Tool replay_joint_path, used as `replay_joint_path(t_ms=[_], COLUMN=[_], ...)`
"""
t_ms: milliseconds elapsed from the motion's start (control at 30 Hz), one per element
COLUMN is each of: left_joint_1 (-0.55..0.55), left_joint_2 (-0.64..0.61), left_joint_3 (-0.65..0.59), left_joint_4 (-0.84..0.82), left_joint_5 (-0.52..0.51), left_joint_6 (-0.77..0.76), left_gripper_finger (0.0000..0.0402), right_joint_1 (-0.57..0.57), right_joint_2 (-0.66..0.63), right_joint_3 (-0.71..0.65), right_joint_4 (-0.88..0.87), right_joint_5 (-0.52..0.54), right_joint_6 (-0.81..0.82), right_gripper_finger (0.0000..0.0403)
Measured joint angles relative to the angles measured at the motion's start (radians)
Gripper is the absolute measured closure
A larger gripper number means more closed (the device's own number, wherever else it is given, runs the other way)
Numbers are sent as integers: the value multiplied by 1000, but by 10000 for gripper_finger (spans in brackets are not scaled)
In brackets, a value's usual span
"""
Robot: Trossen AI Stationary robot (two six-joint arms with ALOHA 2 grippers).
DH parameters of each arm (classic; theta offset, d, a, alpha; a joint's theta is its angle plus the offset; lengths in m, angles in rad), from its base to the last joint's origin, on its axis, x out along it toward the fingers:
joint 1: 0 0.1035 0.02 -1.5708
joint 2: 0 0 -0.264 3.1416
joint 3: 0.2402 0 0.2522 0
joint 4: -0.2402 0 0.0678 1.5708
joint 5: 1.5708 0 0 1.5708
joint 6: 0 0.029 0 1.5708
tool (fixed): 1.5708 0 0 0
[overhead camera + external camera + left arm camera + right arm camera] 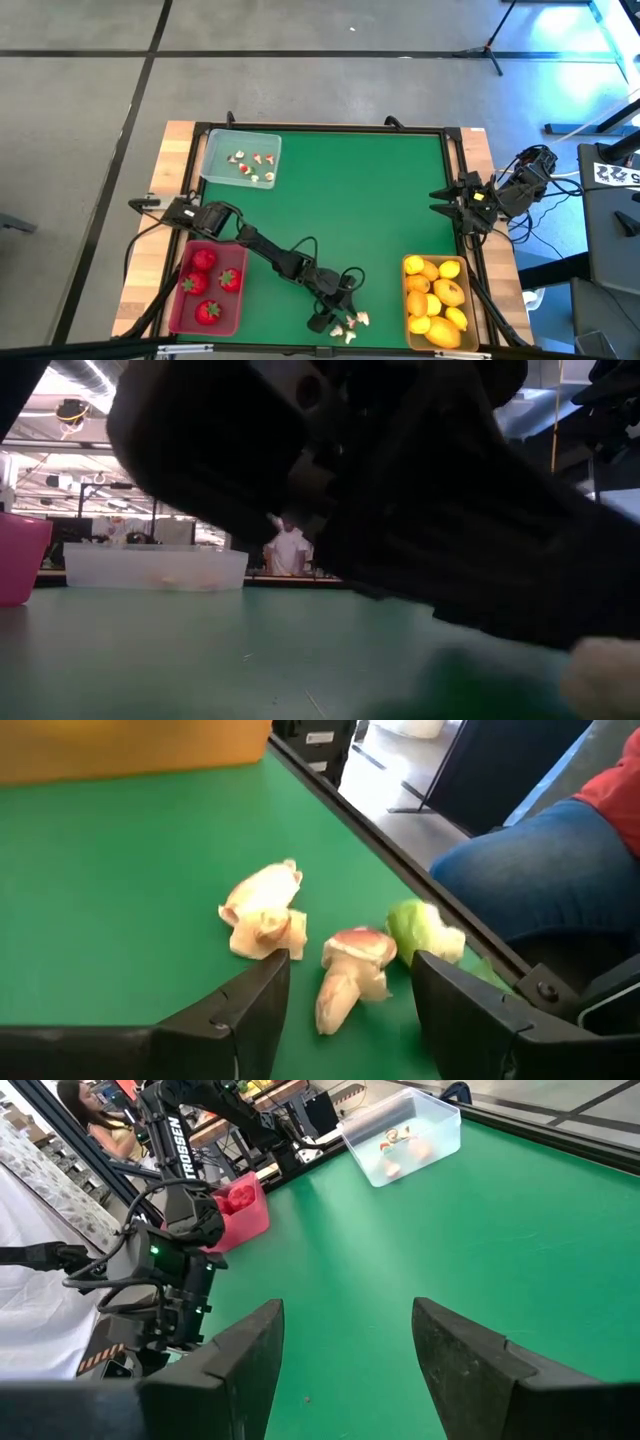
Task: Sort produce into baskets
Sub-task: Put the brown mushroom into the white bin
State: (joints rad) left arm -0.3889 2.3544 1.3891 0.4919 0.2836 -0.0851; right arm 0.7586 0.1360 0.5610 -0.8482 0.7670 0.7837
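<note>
The left gripper hovered low with its fingers spread and nothing between them, a red-capped mushroom piece lying right in the gap, a paler piece just beyond one finger and a green-tinged bit past the other. That looked like lining up a pinch. The clear basket sat well apart, the likely destination. The right gripper waited, fingers apart, at the table's edge.
</note>
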Motion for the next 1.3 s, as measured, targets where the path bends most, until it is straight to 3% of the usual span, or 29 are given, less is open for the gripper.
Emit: replay_joint_path(t_ms=[500, 933, 1067, 1300], left_joint_1=[5, 14, 31, 78], left_joint_2=[35, 35, 24, -53], left_joint_3=[31, 32, 33, 31], left_joint_4=[12, 15, 16, -85], left_joint_5=[21, 0, 18, 91], left_joint_6=[-14, -58, -122, -105], left_gripper_finger=[199, 276, 288, 302], right_joint_1=[0, 0, 0, 0], right_joint_2=[0, 0, 0, 0], right_joint_3=[0, 0, 0, 0], right_joint_4=[-3, -10, -16, -18], right_joint_5=[0, 0, 0, 0], right_joint_6=[0, 0, 0, 0], right_gripper_finger=[182, 182, 182, 182])
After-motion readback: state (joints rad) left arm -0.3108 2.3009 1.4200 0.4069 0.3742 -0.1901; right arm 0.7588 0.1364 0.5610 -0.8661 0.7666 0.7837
